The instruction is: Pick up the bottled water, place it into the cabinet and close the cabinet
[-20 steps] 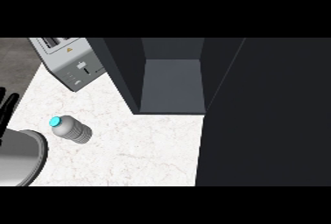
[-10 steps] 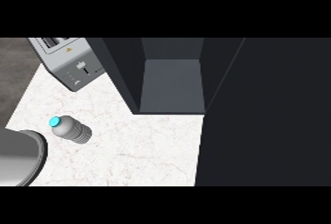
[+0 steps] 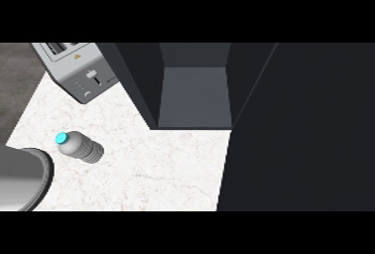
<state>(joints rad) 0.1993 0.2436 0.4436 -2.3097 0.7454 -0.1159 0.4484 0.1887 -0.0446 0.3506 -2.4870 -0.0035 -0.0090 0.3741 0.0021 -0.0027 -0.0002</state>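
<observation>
Left of the open cabinet point(image 3: 194, 94), the bottle point(image 3: 79, 147) stands on the bench point(image 3: 161, 168), toaster point(image 3: 81, 69) behind; no hand shows.

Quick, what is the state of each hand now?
Left hand: not in view; only a grey forearm shows at the lower left.
Right hand: not in view.
The bottle stands alone on the counter.

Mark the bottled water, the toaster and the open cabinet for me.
bottled water point(image 3: 82, 148): head view, on its ribbed body.
toaster point(image 3: 86, 75): head view, on its front face by the lever.
cabinet point(image 3: 195, 96): head view, on its inner floor.
</observation>
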